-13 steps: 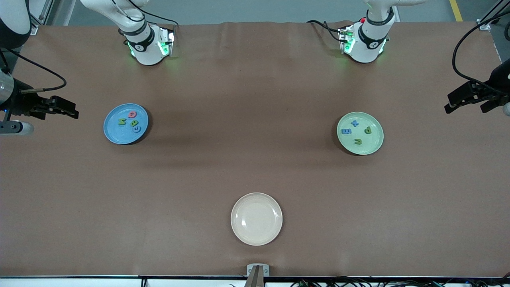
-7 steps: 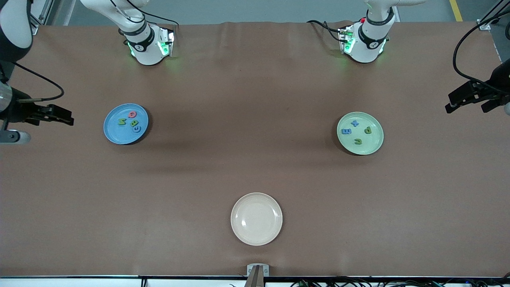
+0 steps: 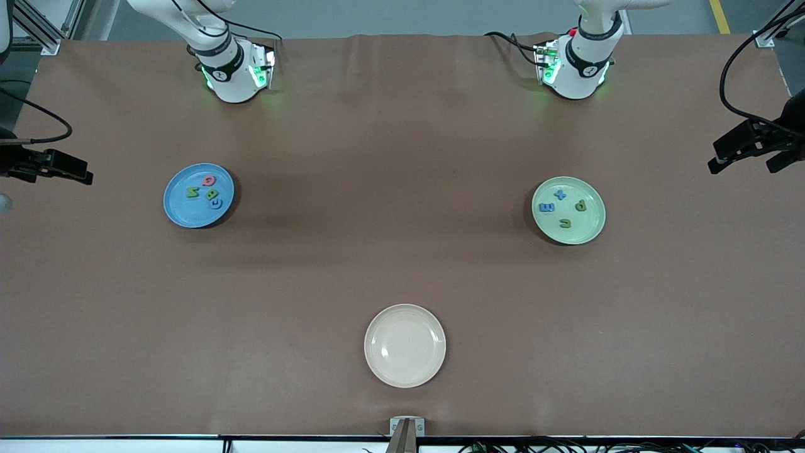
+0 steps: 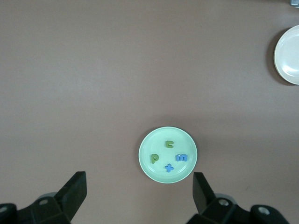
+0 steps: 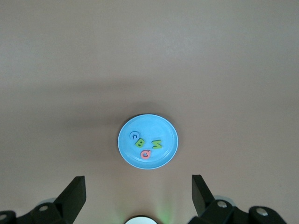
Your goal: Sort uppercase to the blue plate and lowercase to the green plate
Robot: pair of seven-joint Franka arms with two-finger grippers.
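Uppercase letters [image 3: 206,190], four in all, lie inside the blue plate [image 3: 179,211], which sits toward the right arm's end of the table. Lowercase letters [image 3: 561,206], also four, lie inside the green plate [image 3: 591,229], well apart from the blue plate and toward the left arm's end. Nearer to the front camera than the blue plate, between the two ends of the table, stands a cream plate [image 3: 405,345] with nothing in it. Right gripper [image 3: 75,173] hangs at the table's edge, well apart from the blue plate, fingers spread wide and holding nothing. Left gripper [image 3: 745,157] hangs at the table's left-arm edge, likewise spread wide and holding nothing.
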